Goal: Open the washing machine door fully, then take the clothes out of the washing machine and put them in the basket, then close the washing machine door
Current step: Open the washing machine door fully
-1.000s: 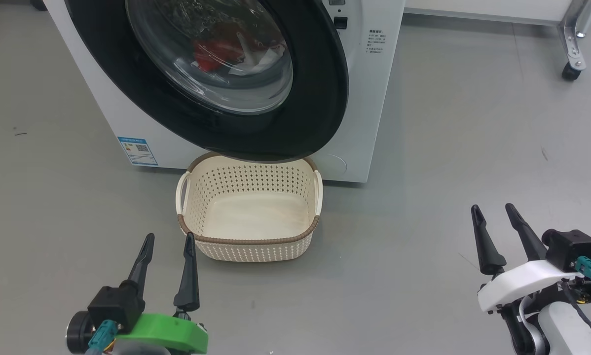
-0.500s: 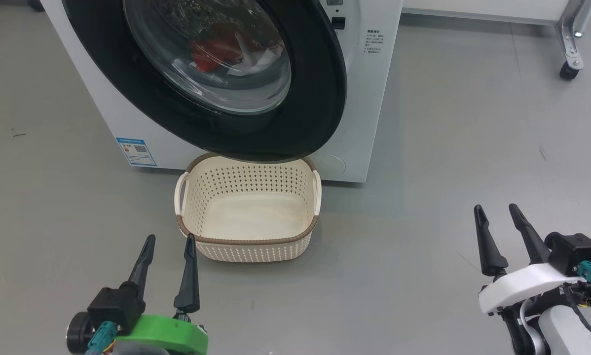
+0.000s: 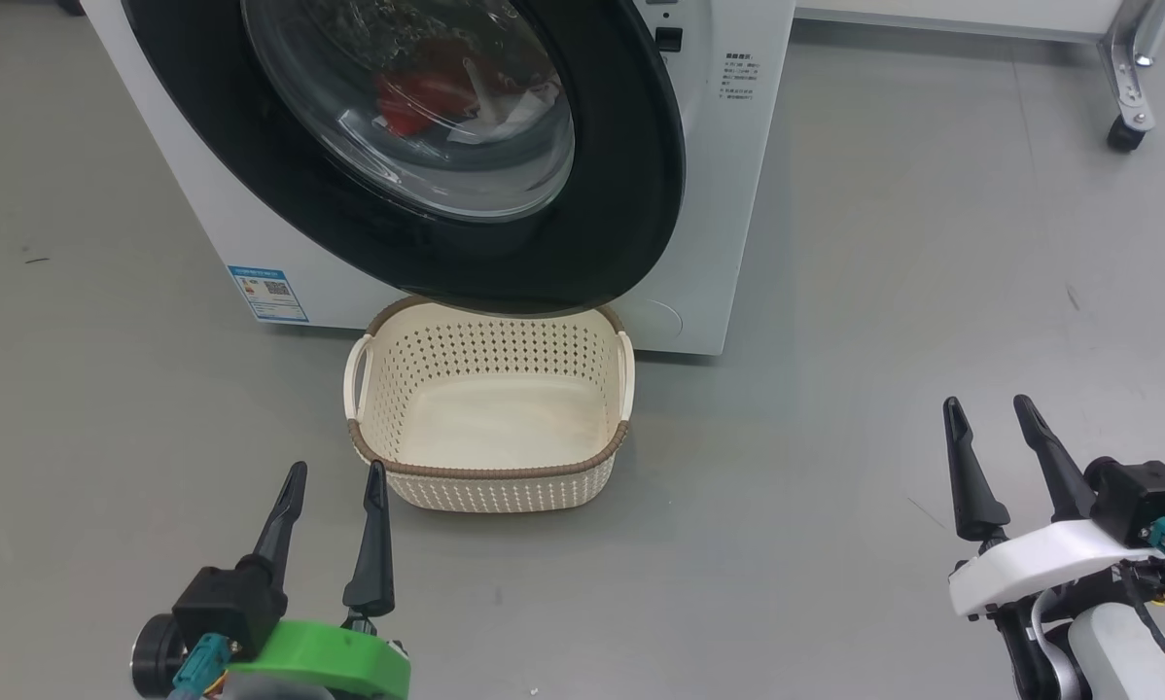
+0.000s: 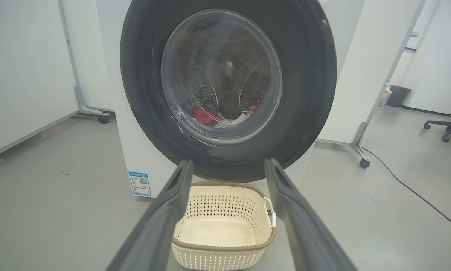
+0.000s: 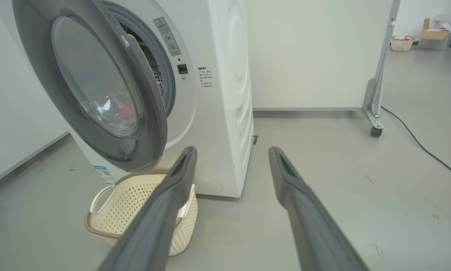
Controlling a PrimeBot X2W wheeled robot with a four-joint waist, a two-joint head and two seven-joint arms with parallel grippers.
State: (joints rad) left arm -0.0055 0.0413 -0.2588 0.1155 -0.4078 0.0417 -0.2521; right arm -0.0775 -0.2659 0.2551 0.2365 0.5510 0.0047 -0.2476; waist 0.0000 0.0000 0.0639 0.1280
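Head view: the washing machine door [image 3: 641, 194], round with a glossy black rim, is seen ajar on the washing machine [image 3: 728, 243]. The red clothes [image 3: 427, 92] are seen through its glass. The perforated cream basket [image 3: 490, 472] is set below. The left gripper [image 3: 337, 469] and the right gripper [image 3: 986, 401] are held apart, empty.

Left wrist view: the door's glass is faced squarely.

Right wrist view: the door is seen partly swung out above the basket.

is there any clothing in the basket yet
No, the basket has a bare floor, and the red clothes lie inside the drum behind the glass of the washing machine door.
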